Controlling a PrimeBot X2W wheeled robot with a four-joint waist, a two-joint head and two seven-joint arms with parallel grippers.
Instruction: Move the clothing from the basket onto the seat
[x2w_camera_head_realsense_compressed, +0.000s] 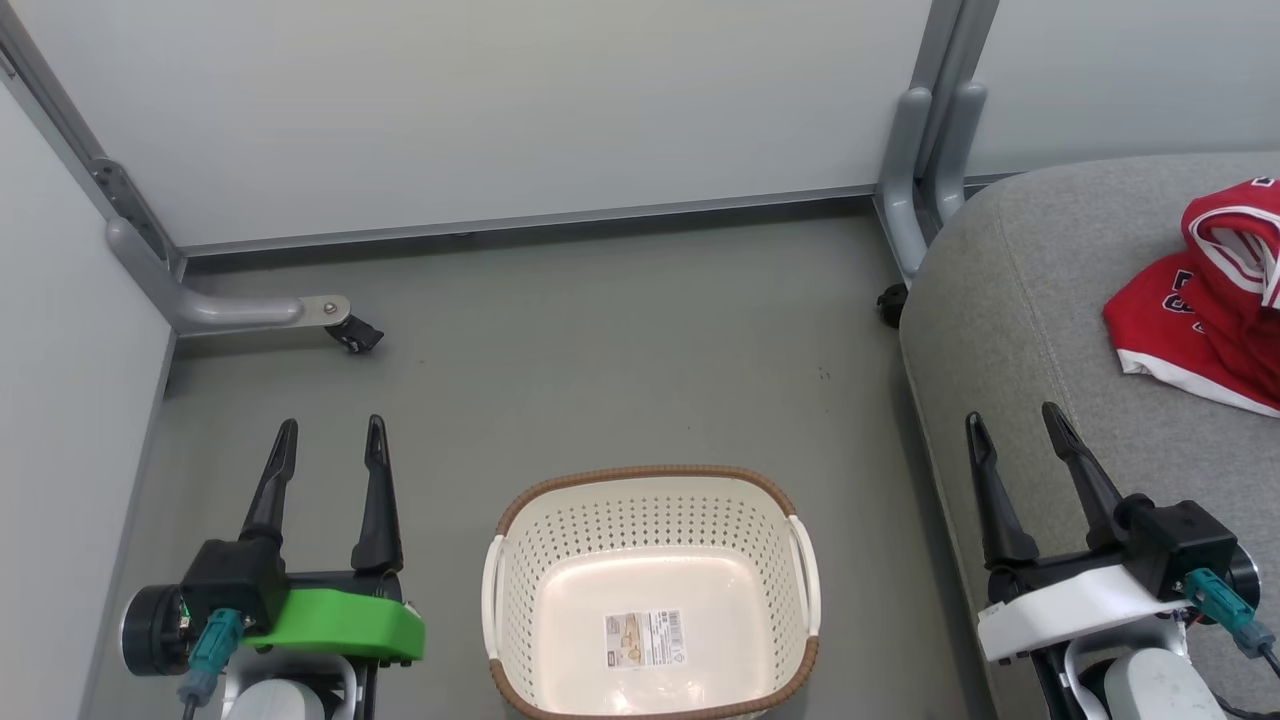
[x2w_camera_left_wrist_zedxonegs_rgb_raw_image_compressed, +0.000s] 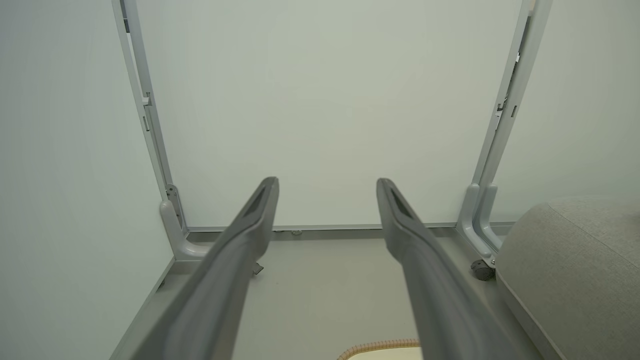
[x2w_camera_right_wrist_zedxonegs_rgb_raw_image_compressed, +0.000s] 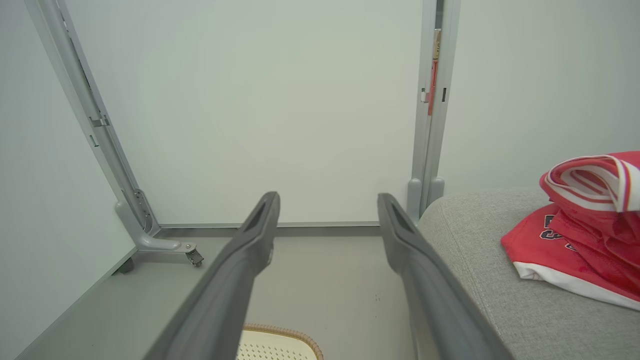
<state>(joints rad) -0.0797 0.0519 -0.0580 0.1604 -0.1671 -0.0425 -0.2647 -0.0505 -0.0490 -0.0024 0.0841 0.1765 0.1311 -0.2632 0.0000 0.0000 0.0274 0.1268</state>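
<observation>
The cream basket with its brown rim stands on the floor at the bottom middle, holding nothing but the label sticker on its bottom. Two red garments lie bunched together on the grey seat at the right; the striped-trim jersey rests on the lettered T-shirt. My left gripper hovers open to the left of the basket, nothing between its fingers. Over the seat's left edge, right of the basket, my right gripper is open too. The basket's rim peeks in at the bottom of both wrist views.
White partition panels close off the back and left. Their grey metal feet carry castors at the back left, and a double post stands by the seat's back corner. Grey floor lies between the basket and the panels.
</observation>
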